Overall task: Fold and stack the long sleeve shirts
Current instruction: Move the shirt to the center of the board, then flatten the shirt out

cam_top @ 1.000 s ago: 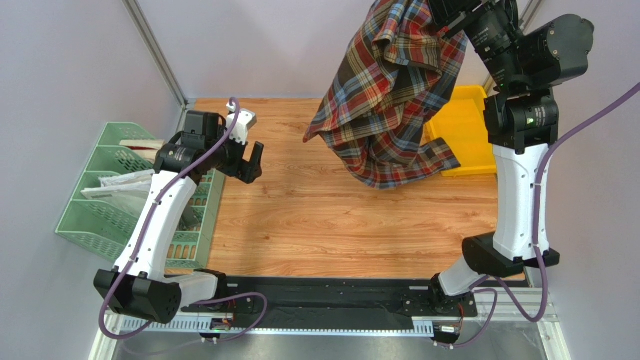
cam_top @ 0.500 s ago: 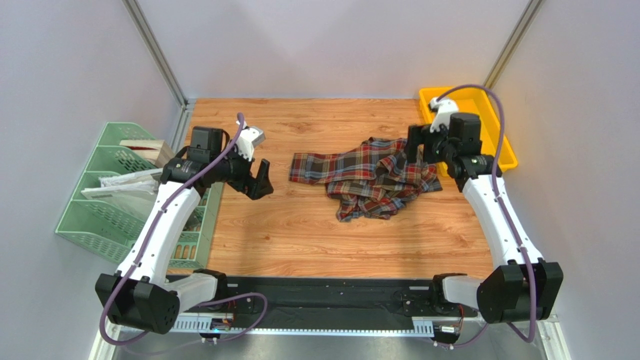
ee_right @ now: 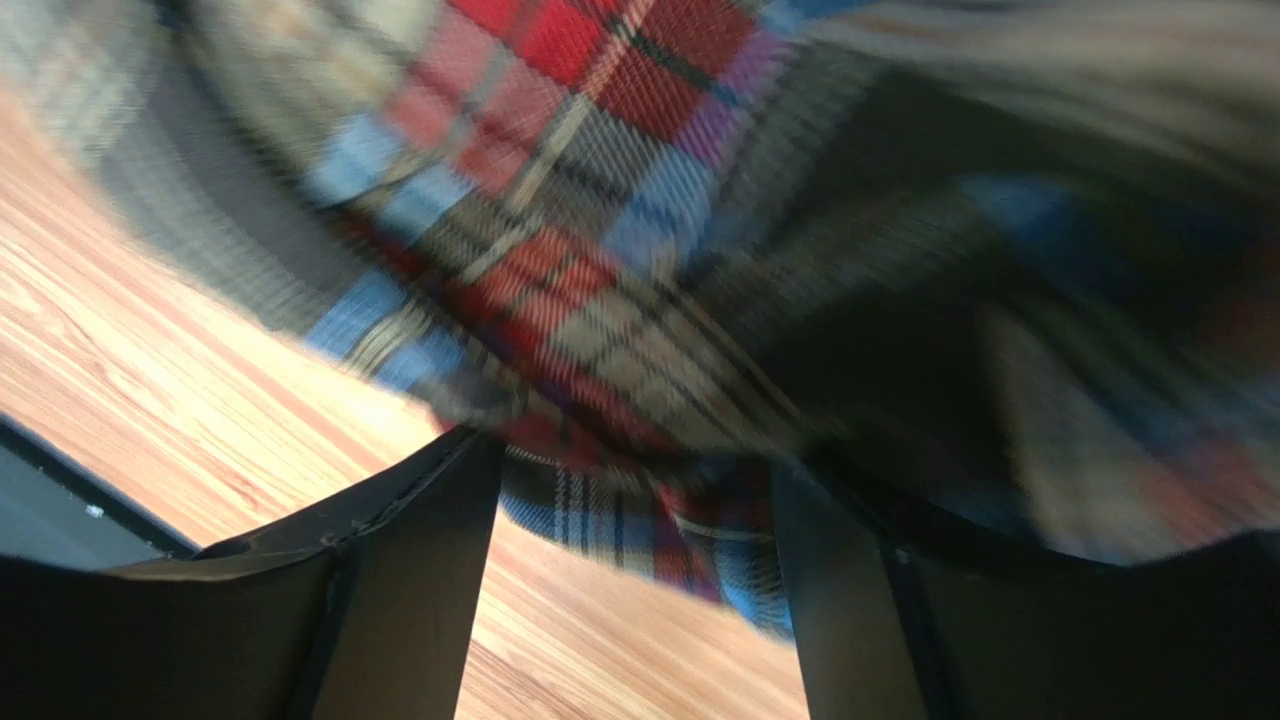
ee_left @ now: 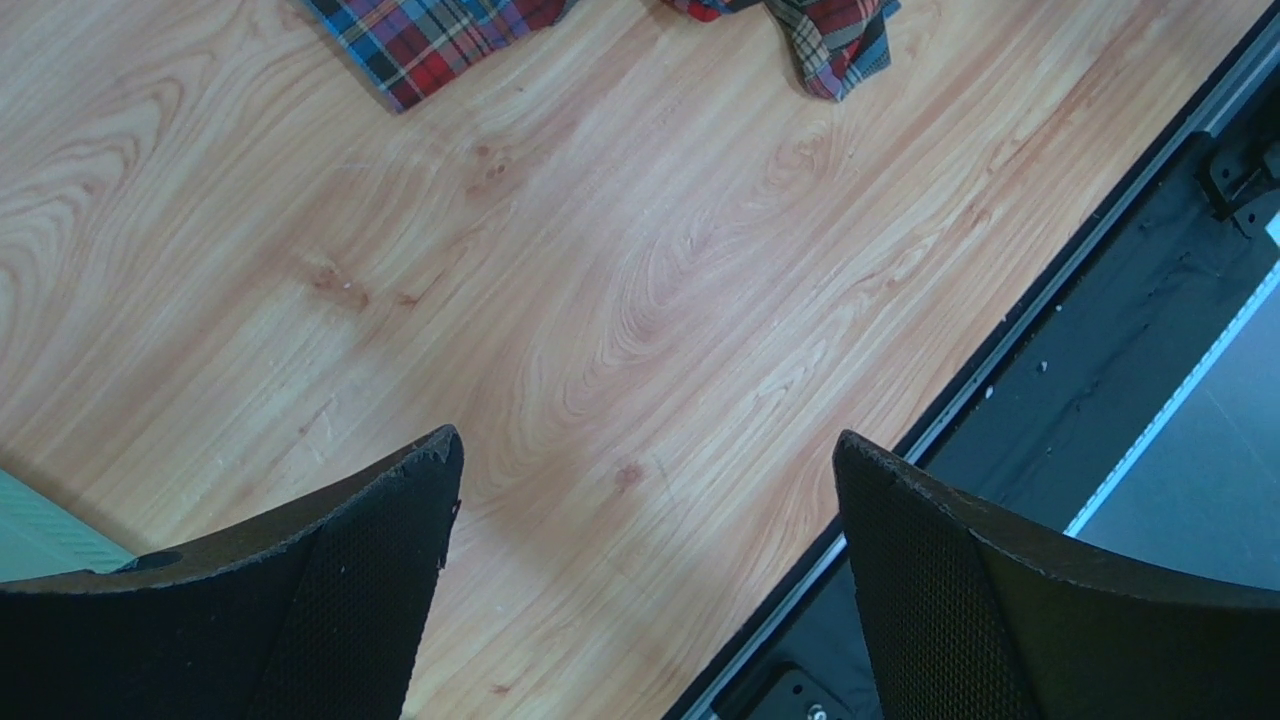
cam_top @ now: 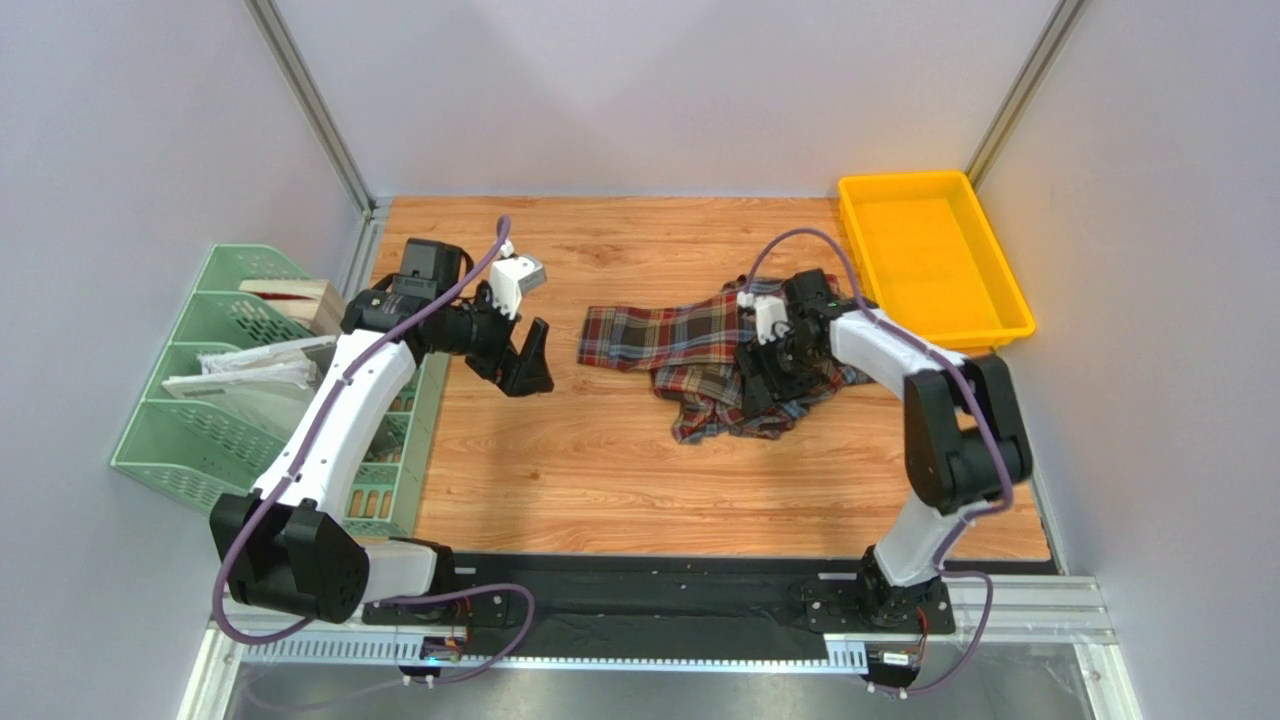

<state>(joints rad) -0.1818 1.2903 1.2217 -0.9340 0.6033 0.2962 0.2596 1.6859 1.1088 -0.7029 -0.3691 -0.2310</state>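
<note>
**Dropped in a heap, folding not yet begun**

The right gripper [cam_top: 766, 348] is being pressed low onto crumpled cloth. In the blurred right wrist view its jaws are being held apart, with plaid filling the gap beyond them; whether any fold is being caught cannot be told. The left gripper [cam_top: 526, 354] is being held wide open over bare wood, toward the left edge of the desk [cam_top: 601, 465], just short of the sleeve end.

The long sleeve shirt [cam_top: 706, 357] is lying bunched right of the desk's middle, nearer the far edge, with one sleeve being trailed leftward. A second ago it was being hung high from the right gripper. Since then it has been dropped onto the desk and the arm lowered after it.

Spreading flat is judged to be needed first. The yellow tray [cam_top: 864, 240] at the far right corner and the green rack [cam_top: 226, 405] beyond the left edge are not being touched.
</note>
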